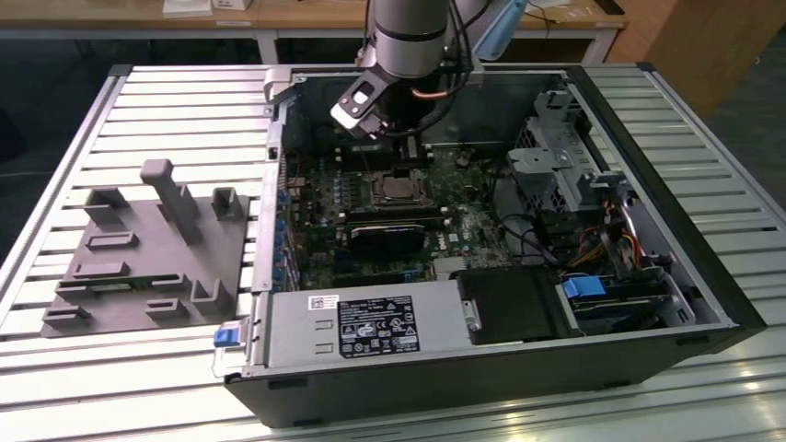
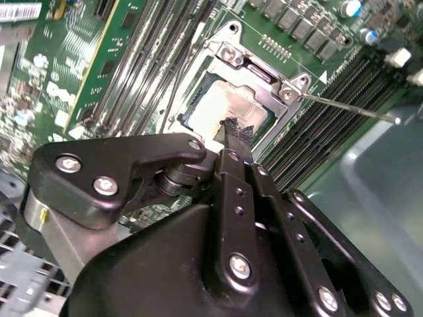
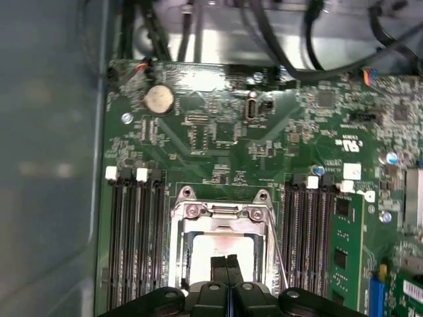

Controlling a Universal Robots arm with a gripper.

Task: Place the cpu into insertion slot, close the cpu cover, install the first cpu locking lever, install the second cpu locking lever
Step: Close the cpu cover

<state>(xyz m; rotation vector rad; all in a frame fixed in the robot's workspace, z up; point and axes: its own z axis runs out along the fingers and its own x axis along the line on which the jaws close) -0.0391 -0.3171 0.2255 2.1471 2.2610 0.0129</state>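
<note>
The gripper [image 3: 227, 261], fingers pressed together holding nothing, hangs directly over the cpu [image 3: 201, 254].

Looks like a robotics lab: slatted metal bench [image 1: 147, 101], opened computer case [image 1: 430, 391] mid-frame, grey jig [image 1: 135, 262] left, wooden desks [image 1: 319, 17] along top edge.

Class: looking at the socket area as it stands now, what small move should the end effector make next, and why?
Probably shift the shut end effector sideways from above the cpu to the thin locking lever. The cpu cover already lies flat over the seated cpu, while that lever seems to stand free, unlatched.
</note>
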